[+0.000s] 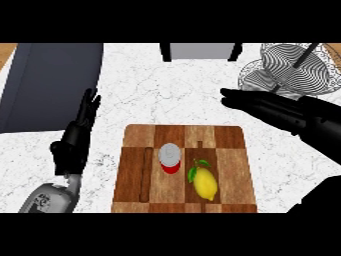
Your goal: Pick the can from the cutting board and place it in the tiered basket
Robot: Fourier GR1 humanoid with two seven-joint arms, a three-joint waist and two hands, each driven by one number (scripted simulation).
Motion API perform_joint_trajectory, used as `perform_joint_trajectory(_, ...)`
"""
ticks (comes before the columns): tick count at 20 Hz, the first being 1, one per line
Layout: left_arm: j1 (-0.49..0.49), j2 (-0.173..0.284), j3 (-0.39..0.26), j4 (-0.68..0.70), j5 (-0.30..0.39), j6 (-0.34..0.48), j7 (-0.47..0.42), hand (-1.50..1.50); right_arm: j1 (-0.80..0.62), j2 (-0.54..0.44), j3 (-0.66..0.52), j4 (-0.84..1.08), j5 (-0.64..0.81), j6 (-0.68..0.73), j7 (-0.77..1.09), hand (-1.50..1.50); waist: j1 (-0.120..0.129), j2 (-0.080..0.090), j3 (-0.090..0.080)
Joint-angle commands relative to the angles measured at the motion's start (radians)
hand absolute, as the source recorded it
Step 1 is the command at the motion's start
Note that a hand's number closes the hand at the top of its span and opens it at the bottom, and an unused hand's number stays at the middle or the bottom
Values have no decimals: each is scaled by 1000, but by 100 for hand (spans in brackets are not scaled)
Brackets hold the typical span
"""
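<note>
Small red can with silver lid (170, 158): upright on checkered wooden cutting board (232, 139), roughly mid-board, slightly left of centre. Untouched by either hand. Yellow lemon with green leaf (206, 184) just right and nearer on same board, close to can, contact not discernible. Long dark groove down board's left side.

Board on white marble counter (136, 100), near-centre.

Right hand (256, 104): black, over counter just beyond board's far right corner, fingers straight and pressed together, pointing left. Holding nothing. Well apart from can. Black forearm running off to right edge.

Left hand (77, 135): black, left of board over counter, fingers straight, pointing far, relaxed, holding nothing. Grey forearm (51, 199) entering from near-left edge.

Wire tiered basket (295, 70): silver, round, far right corner of counter, just beyond right hand, dark central post tilting up right.

Dark grey flat rectangular panel (47, 85) at far left on counter. Grey box with black frame (201, 51) at far centre edge. Wooden floor showing at far corners.
</note>
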Motion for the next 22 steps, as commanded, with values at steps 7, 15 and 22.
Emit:
perform_joint_trajectory(7, -20, -36, 4, -18, -45, -11, 35, 0, -191, 199, 229, -73, 79, -32, 446, -150, 14, 7, 3)
perform_joint_trajectory(15, -61, -46, 56, 2, -41, -31, 46, 0, -280, 249, 296, -56, 20, 12, 651, -150, 6, 6, 2)
perform_joint_trajectory(22, 32, -49, 50, -17, -51, -60, -21, 0, -234, 220, 328, 15, 92, 37, 587, -150, 13, 9, 3)
